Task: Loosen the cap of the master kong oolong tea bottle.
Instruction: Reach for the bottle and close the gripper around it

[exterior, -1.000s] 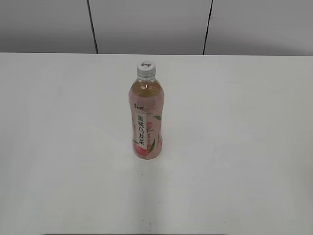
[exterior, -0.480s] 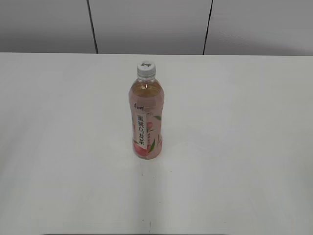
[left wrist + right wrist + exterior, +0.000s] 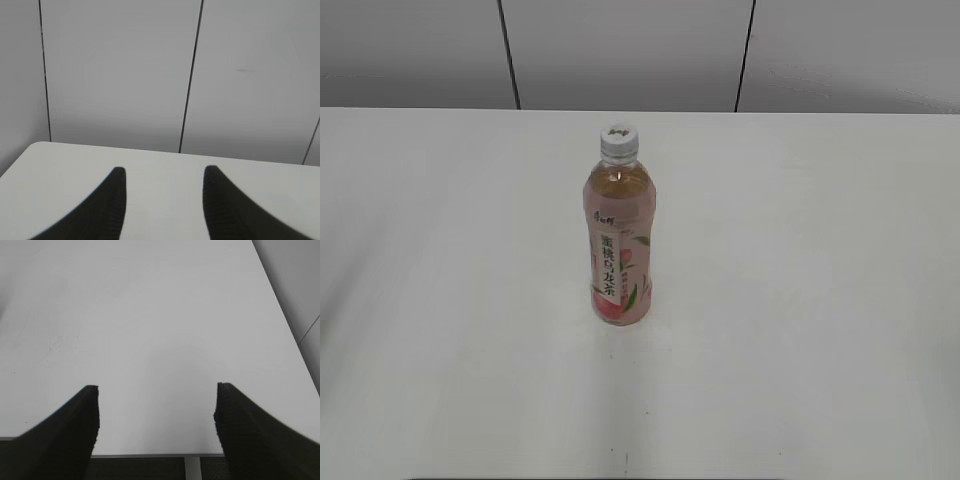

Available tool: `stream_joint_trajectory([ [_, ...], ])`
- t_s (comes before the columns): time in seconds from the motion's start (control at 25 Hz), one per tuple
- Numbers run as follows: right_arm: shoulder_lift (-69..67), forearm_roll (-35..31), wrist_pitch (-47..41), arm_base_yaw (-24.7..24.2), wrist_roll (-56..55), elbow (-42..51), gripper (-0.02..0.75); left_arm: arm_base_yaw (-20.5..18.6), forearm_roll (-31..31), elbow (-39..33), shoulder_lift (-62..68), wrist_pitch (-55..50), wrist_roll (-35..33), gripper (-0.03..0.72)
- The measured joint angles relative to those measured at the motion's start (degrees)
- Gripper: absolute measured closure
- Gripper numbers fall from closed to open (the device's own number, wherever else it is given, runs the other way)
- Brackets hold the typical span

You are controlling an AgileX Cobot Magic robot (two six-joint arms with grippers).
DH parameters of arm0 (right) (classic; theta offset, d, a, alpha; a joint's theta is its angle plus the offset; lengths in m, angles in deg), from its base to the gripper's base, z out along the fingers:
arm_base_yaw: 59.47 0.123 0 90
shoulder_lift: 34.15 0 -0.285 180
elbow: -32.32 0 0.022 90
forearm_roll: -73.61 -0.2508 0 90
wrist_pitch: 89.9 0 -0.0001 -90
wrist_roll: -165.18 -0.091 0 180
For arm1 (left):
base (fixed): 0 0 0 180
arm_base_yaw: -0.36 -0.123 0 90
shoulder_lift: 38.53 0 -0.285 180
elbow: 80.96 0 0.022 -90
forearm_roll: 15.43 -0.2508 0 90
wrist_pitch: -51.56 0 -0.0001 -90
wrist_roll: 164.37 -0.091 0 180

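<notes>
The master kong oolong tea bottle (image 3: 619,240) stands upright at the middle of the white table (image 3: 800,300) in the exterior view, with amber tea and a pink peach label. Its white ribbed cap (image 3: 619,142) sits on the neck. Neither gripper shows in the exterior view. My left gripper (image 3: 165,172) is open and empty over the table's far part, facing the grey wall. My right gripper (image 3: 156,389) is open and empty above the table's front edge. The bottle is out of view in both wrist views.
A grey panelled wall (image 3: 620,50) with dark seams runs behind the table. The table's front edge (image 3: 150,455) shows in the right wrist view, and a rounded table corner (image 3: 30,150) in the left wrist view.
</notes>
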Motion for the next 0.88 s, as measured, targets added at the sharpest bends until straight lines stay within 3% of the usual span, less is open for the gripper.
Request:
stream_joint_trajectory([
  [0.2, 0.0, 0.0, 0.0, 0.0, 0.0, 0.0, 0.192, 1.0, -3.7, 0.0, 13.5, 9.7, 0.0, 0.377],
  [0.6, 0.0, 0.0, 0.0, 0.0, 0.0, 0.0, 0.192, 12.0, -15.0, 0.0, 37.2, 27.8, 2.2, 0.375],
  [0.88, 0.0, 0.0, 0.0, 0.0, 0.0, 0.0, 0.192, 13.2, -27.9, 0.0, 50.9, 40.5, 8.3, 0.289],
])
